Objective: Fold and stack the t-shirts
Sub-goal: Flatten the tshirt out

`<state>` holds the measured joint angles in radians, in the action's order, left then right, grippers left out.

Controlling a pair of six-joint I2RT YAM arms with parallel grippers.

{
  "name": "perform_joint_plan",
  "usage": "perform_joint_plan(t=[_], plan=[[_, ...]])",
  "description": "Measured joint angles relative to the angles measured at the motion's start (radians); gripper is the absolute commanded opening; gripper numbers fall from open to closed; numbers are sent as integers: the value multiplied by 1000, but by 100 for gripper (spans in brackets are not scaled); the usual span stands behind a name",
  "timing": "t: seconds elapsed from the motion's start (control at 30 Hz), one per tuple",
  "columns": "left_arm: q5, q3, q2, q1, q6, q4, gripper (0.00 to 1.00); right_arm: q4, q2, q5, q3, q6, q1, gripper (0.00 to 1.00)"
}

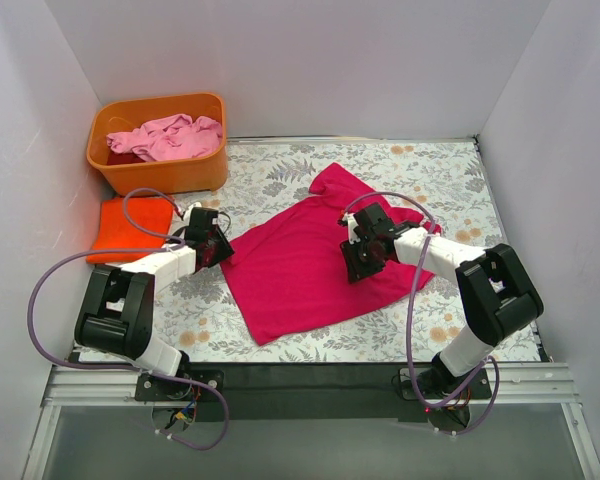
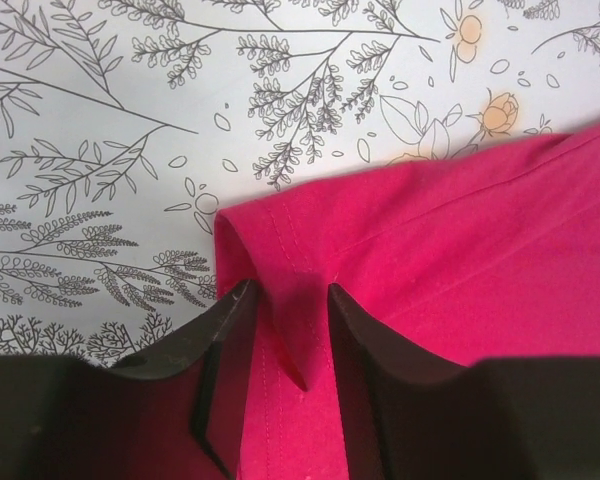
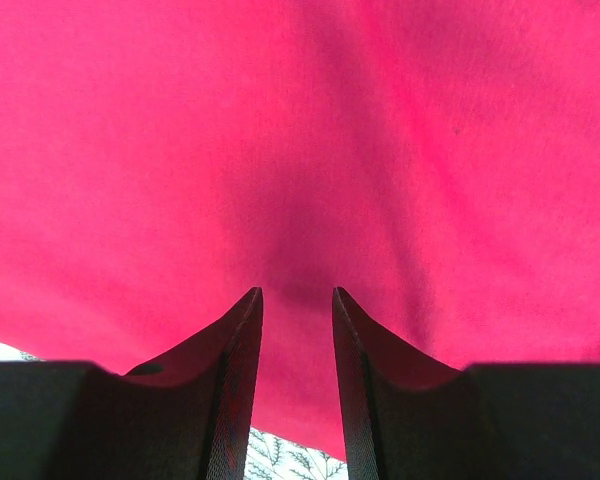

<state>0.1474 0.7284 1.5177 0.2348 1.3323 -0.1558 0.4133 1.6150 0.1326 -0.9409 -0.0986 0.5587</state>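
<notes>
Mid-fold, judging by layout. Right of tub and nearer: magenta tee, spread open on table, skewed, wrinkled, one sleeve pointing away. Just in front of tub: orange tee, already folded, start of stack. Inside tub: pink tee, bunched over something darker, possibly another tee, too hidden to tell. Pinching with left gripper at the magenta corner nearest tub, gap narrow, small ridge of hem nipped up between the fingers. Working with right gripper on the magenta side far from tub, gap also narrow, creases running into it; not a pinch, no clear ridge seen. Probably next: open both grippers. Risks from here: shallow bite on the tub-side corner, hem only, so likely to slip out once cloth weight pulls. No hold on the far side, so could rise with nothing and leave the fold one-handed and crooked. Grippers not level across the skewed tee, so uneven halves if lifted as is. Cable looping over orange tee in front of tub, so could drag or untidy it on a wide swing.
</notes>
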Motion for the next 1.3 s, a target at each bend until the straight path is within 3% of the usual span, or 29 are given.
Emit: perform_joint_plan(t=[0.2, 0.4, 0.63, 0.87, 0.97, 1.0, 1.1, 1.13, 1.3], plan=[[9, 0, 0, -4, 0, 11, 0, -5, 0, -11, 24, 1, 0, 34], [29, 28, 0, -34, -13, 13, 0, -26, -34, -26, 69, 0, 0, 33], [13, 84, 7, -156, -19, 28, 0, -22, -89, -25, 127, -12, -4, 33], [-61, 171, 146, -217, -38, 67, 3, -17, -96, -15, 135, -26, -9, 33], [-86, 191, 204, -220, -60, 75, 12, -14, -96, -12, 134, -25, -9, 35], [-92, 195, 220, -220, -67, 76, 21, -11, -96, -8, 132, -25, -9, 35], [-103, 208, 236, -221, -90, 82, 33, 17, -96, 2, 125, -24, -4, 35], [-106, 214, 235, -223, -97, 82, 42, 34, -96, 0, 119, -21, 2, 36], [-113, 221, 176, -227, -132, 64, 61, 109, -96, -37, 39, -1, 110, 39]])
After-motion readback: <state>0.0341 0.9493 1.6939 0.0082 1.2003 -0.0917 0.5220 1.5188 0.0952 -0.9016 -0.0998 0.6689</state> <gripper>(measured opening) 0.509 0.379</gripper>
